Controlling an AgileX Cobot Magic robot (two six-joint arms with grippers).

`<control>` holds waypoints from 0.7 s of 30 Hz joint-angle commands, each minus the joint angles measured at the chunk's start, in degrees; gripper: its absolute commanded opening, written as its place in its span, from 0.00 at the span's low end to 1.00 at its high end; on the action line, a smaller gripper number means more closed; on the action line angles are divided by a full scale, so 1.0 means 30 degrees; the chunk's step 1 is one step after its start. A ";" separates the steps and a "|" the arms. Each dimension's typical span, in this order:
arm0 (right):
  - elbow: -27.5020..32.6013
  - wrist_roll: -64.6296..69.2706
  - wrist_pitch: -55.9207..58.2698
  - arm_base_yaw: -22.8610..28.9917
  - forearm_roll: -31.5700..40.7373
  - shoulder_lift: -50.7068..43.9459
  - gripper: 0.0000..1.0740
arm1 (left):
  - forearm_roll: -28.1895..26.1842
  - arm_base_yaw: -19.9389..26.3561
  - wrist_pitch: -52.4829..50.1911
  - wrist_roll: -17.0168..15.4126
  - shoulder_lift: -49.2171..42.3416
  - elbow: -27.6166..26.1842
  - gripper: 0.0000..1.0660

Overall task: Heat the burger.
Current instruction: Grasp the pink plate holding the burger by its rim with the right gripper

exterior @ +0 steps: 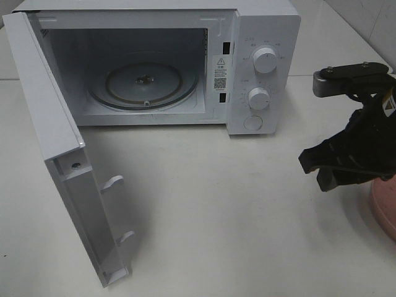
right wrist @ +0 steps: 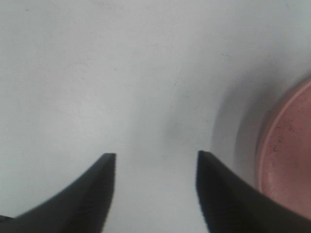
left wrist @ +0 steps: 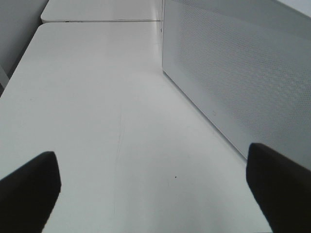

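Burger unseen; white table (tiled wall behind), left pincer and right pincer open

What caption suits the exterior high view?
White microwave, door open, glass turntable visible; open black right gripper beside pink round plate.

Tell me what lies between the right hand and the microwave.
Only bare white table separates the right hand from the microwave, as the exterior high view shows.

Left jaws gape wide — right jaws parted too, empty, tilted downward.
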 commanded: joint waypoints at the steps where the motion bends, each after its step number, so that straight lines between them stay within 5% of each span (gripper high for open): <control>1: -0.0153 -0.0535 0.0764 -0.0134 -0.0516 -0.0210 0.76 | 0.0038 0.0019 -0.0248 0.0000 -0.0382 0.0057 0.92; 2: -0.0153 -0.0592 0.1318 -0.0134 -0.0993 -0.0210 0.91 | 0.0038 0.0019 -0.0248 0.0000 -0.0382 0.0057 0.92; 4: -0.0153 -0.0649 0.1738 -0.0134 -0.1471 -0.0210 0.95 | 0.0038 0.0019 -0.0248 0.0000 -0.0382 0.0057 0.92; 14: -0.0153 -0.0668 0.3037 -0.0172 -0.2540 -0.0210 0.92 | 0.0038 0.0019 -0.0248 0.0000 -0.0382 0.0057 0.92; 21: -0.0153 -0.1432 0.2960 -0.2750 -0.2464 -0.0095 0.89 | 0.0038 0.0019 -0.0248 0.0000 -0.0382 0.0057 0.92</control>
